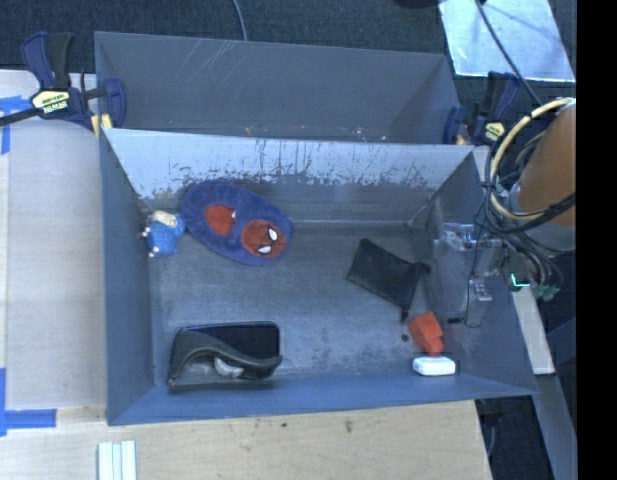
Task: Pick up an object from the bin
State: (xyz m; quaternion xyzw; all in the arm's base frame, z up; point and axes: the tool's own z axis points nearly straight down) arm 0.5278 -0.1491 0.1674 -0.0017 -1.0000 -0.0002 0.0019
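One camera here, high over the grey bin [318,313], looking down and slightly from its near side, so the far wall [288,88] faces us, all four corners sit in frame, and the arm [548,168] stands at the right edge.

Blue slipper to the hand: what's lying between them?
A flat black piece lies between the blue slipper and the hand, nearer the hand; the rest of that stretch is bare, as the camera view shows.

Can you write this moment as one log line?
pincer: right side of bin | nearest: orange block, white piece, black flat pad
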